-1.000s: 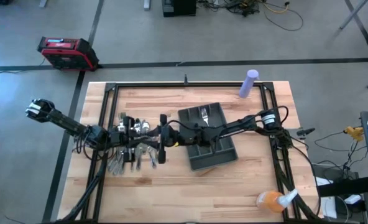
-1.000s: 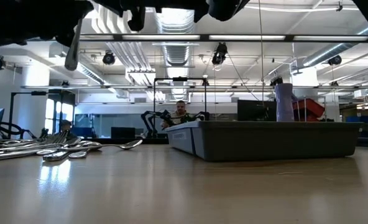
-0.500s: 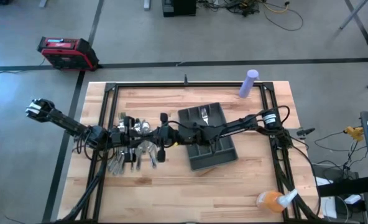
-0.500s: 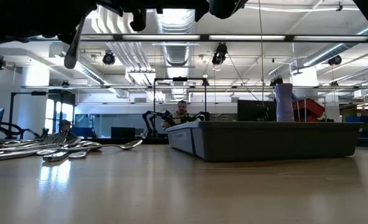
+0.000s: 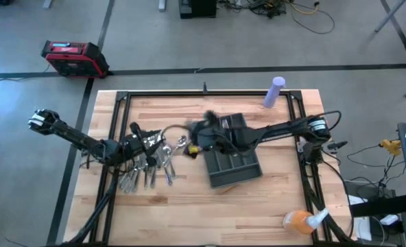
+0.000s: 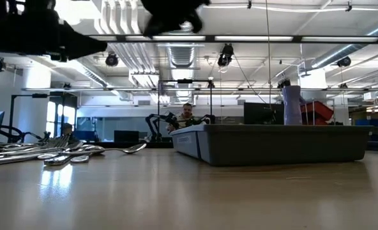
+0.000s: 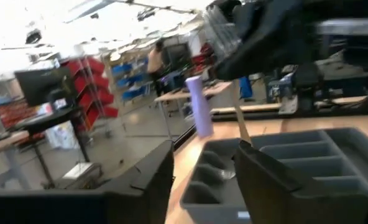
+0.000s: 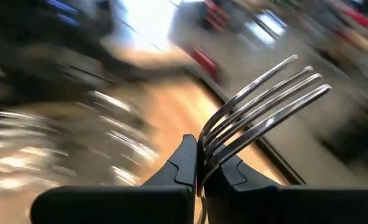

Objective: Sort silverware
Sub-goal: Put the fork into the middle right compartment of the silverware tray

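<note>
Right claw [image 8: 201, 163] pinches fork [image 8: 265, 102], tines up.

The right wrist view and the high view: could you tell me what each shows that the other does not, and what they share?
Only the right wrist view shows the fork clamped between the jaws of the right gripper, tines pointing away from them. Only the high view shows the dark tray, the purple bottle at the table's far edge, the orange bottle at its near edge, and the left gripper over the pile. Both show the loose silverware lying on the wooden table, though the wrist view shows it only as a blur.
</note>
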Action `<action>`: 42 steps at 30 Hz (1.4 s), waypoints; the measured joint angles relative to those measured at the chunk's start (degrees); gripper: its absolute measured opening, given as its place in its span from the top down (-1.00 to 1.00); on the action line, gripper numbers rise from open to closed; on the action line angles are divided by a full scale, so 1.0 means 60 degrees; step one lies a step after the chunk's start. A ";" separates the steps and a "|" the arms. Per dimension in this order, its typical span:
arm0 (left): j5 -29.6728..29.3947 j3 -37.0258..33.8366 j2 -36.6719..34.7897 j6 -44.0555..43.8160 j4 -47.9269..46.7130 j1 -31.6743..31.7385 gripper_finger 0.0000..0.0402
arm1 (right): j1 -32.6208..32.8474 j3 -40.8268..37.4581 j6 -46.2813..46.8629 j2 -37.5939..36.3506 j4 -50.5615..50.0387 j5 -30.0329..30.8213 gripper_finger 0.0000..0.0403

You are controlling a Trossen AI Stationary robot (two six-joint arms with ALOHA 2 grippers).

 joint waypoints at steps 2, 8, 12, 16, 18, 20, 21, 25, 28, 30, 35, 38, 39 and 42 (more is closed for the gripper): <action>-0.0158 0.0000 0.0075 -0.0243 -0.0017 0.0019 0.14 | -0.0242 0.0000 0.1846 -0.0258 -0.1893 0.0612 1.00; -0.0178 0.0011 0.0197 -0.0762 0.0004 0.0149 0.08 | -0.1133 0.0000 0.5660 0.0070 -0.6242 -0.0497 1.00; -0.0171 0.0011 0.0256 -0.1027 -0.0058 0.0146 0.12 | -0.1607 -0.0004 0.6023 0.0713 -0.6954 -0.1697 1.00; -0.0156 0.0011 0.0354 -0.1203 -0.0095 0.0146 0.18 | -0.2005 -0.0004 0.5772 0.1386 -0.6974 -0.2637 1.00; -0.0154 0.0011 0.0355 -0.1290 -0.0182 0.0146 0.21 | -0.2226 -0.0004 0.5787 0.1635 -0.7139 -0.3045 1.00; -0.0154 0.0011 0.0345 -0.1395 -0.0345 0.0146 0.22 | -0.2397 -0.0004 0.5828 0.1879 -0.7396 -0.3246 1.00; -0.0150 0.0011 0.0339 -0.1476 -0.0466 0.0146 0.22 | -0.2450 -0.0004 0.5825 0.1983 -0.7501 -0.3258 1.00; -0.0182 0.0011 0.0401 -0.1552 -0.0603 0.0146 0.23 | -0.2554 -0.0004 0.5834 0.2193 -0.7731 -0.3275 1.00; -0.0204 0.0011 0.0407 -0.1552 -0.0610 0.0146 0.23 | -0.2601 -0.0004 0.5753 0.2302 -0.7724 -0.3276 1.00; -0.0218 0.0011 0.0405 -0.1549 -0.0610 0.0146 0.23 | -0.2637 -0.0004 0.5753 0.2340 -0.7757 -0.3269 1.00; -0.0218 0.0011 0.0450 -0.1552 -0.0630 0.0146 0.23 | -0.2644 0.0000 0.6225 0.2311 -0.8347 -0.2871 1.00; -0.0219 0.0011 0.0468 -0.1552 -0.0623 0.0146 0.23 | -0.2660 0.0000 0.6475 0.2274 -0.8730 -0.2764 1.00; -0.0219 0.0011 0.0484 -0.1552 -0.0622 0.0146 0.23 | -0.2680 0.0000 0.6465 0.2274 -0.8743 -0.2733 1.00; -0.0218 0.0011 0.0496 -0.1552 -0.0629 0.0146 0.23 | -0.2696 0.0000 0.6388 0.2318 -0.8782 -0.2399 0.94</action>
